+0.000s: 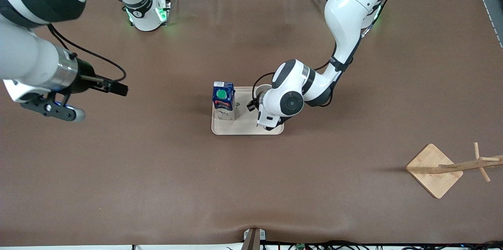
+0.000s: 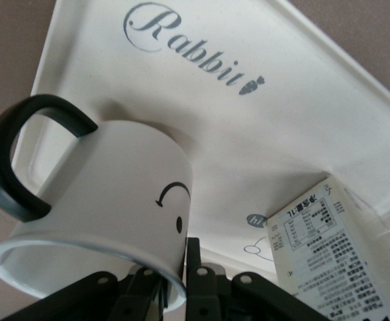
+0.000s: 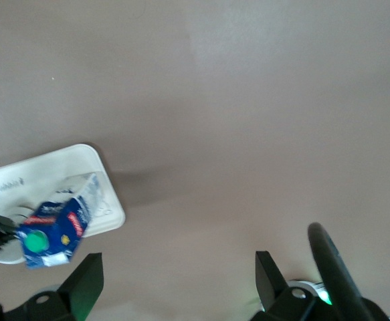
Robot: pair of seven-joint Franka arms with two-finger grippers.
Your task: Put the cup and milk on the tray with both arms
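The cream tray (image 1: 245, 129) lies at the table's middle. The dark-blue milk (image 1: 223, 98) with its green cap stands upright on the tray, at the end toward the right arm. My left gripper (image 1: 256, 103) is over the tray's other end, shut on the rim of the white cup (image 1: 262, 89). In the left wrist view the fingers (image 2: 195, 267) pinch the cup (image 2: 114, 194) wall, one inside and one outside. The cup is low over the tray (image 2: 248, 120), beside the milk (image 2: 335, 254); whether it touches, I cannot tell. My right gripper (image 1: 59, 111) is open and empty, raised over bare table at the right arm's end.
A wooden stand with a square base (image 1: 434, 169) and pegs sits near the left arm's end, nearer the front camera than the tray. The right wrist view shows the tray (image 3: 81, 164) and milk (image 3: 54, 231) from above.
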